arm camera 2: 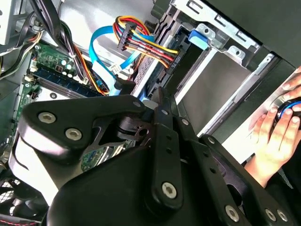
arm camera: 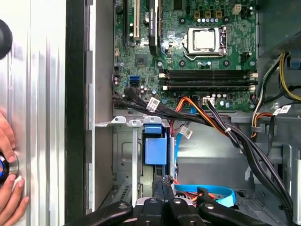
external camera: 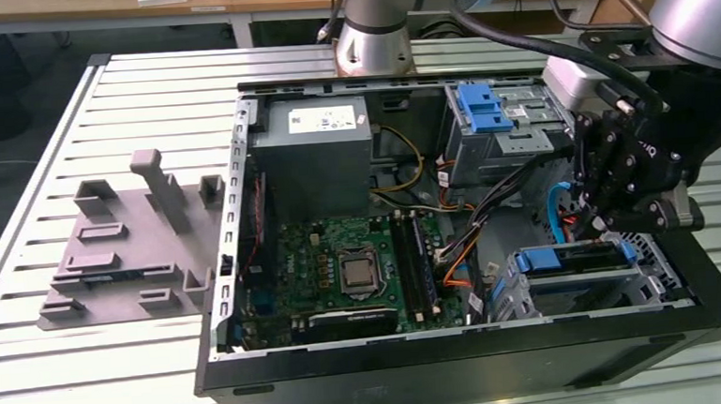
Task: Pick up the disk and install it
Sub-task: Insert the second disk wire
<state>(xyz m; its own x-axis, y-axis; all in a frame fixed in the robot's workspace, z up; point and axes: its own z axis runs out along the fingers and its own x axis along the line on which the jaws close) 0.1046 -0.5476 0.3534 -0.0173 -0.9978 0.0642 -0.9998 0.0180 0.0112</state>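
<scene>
The disk [external camera: 574,260] sits in the drive cage at the case's corner, on the exterior view's right. Its blue carrier bracket [external camera: 540,260] faces the motherboard, and the same bracket [arm camera: 155,145] appears in the first wrist view. My gripper [external camera: 598,232] hangs just above the disk's upper edge. In the first wrist view its two black fingers [arm camera: 163,188] are pressed together a short way from the bracket, with nothing visible between them. In the second wrist view the gripper's tips [arm camera 2: 157,94] point into the case beside the silver cage [arm camera 2: 221,80].
The open computer case [external camera: 470,346] lies on a slatted metal table [external camera: 140,84]. Inside are the grey power supply [external camera: 320,153], the motherboard [external camera: 352,268], a blue-latched optical cage [external camera: 493,109] and loose cables [arm camera: 225,127]. A grey fixture [external camera: 125,244] stands beside the case. A person's hand [arm camera 2: 275,136] rests outside the case.
</scene>
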